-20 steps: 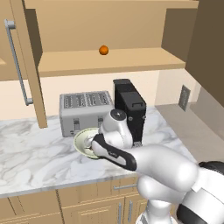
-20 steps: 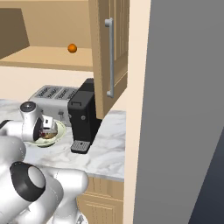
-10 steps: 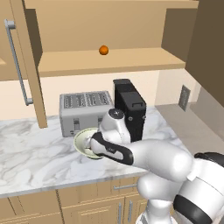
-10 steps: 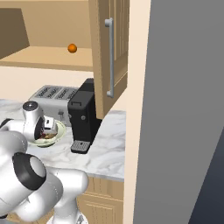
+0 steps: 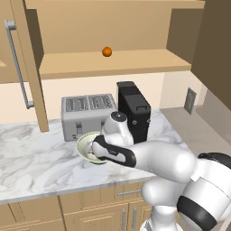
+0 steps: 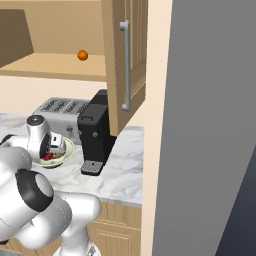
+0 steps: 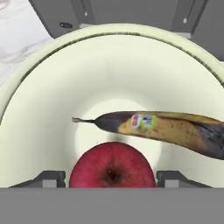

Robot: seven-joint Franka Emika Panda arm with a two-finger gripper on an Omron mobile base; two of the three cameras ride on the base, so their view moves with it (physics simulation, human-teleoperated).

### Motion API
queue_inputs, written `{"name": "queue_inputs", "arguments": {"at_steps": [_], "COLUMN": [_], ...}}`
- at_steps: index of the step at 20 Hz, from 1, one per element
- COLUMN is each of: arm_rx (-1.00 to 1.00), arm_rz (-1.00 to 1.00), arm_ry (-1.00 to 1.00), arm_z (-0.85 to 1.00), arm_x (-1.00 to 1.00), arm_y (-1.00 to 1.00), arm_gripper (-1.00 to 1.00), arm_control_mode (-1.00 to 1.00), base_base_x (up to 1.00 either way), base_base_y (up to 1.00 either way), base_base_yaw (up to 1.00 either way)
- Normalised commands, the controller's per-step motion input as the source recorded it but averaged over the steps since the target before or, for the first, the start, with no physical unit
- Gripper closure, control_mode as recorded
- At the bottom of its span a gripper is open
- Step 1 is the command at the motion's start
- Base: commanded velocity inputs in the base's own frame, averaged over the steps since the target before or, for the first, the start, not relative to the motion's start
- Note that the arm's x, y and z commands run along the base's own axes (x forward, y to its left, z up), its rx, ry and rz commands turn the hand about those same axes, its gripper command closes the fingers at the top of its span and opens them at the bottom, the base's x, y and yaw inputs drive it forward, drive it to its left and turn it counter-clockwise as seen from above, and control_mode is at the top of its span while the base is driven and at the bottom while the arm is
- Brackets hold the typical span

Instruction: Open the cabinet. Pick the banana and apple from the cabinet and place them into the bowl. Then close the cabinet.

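The pale bowl (image 7: 39,109) stands on the counter in front of the toaster. In it lie the brown-spotted banana (image 7: 175,131) and, beside it, the dark-red apple (image 7: 111,168). My gripper (image 7: 111,177) hangs just over the bowl, open, its fingertips (image 7: 50,178) flanking the apple with a thin gap on each side. From the left base view the hand covers the right part of the bowl (image 5: 83,145). The right base view shows the apple (image 6: 48,157) inside the bowl (image 6: 69,148). The cabinet (image 5: 117,63) stands open, doors swung wide.
An orange ball (image 5: 107,52) sits on the cabinet shelf. A silver toaster (image 5: 85,113) stands right behind the bowl and a black coffee machine (image 5: 135,113) to the right of it. The left door (image 5: 18,58) and right door (image 6: 127,65) project over the counter. A tall grey wall (image 6: 210,125) stands at the right.
The wrist has lifted a little above the bowl and the fingers have spread slightly off the apple. Bowl, fruit and cabinet doors have not moved.
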Motion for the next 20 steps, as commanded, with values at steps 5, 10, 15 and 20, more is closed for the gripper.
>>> {"name": "queue_inputs", "arguments": {"at_steps": [5, 10, 15, 20], "arm_rx": [0.0, 0.0, 0.0, 0.0], "arm_rz": [0.0, 0.0, 0.0, 0.0], "arm_ry": [0.0, 0.0, 0.0, 0.0], "arm_z": [0.0, 0.04, 0.26, 0.39], "arm_x": [0.02, 0.0, -0.01, -0.11], "arm_y": [0.0, 0.0, 0.0, 0.0], "arm_gripper": [-1.0, -1.0, -1.0, -1.0], "arm_control_mode": [-1.0, -1.0, -1.0, -1.0], "base_base_x": [0.0, 0.0, 0.0, 0.0], "base_base_y": [0.0, 0.0, 0.0, 0.0], "base_base_yaw": [0.0, 0.0, 0.0, 0.0]}}
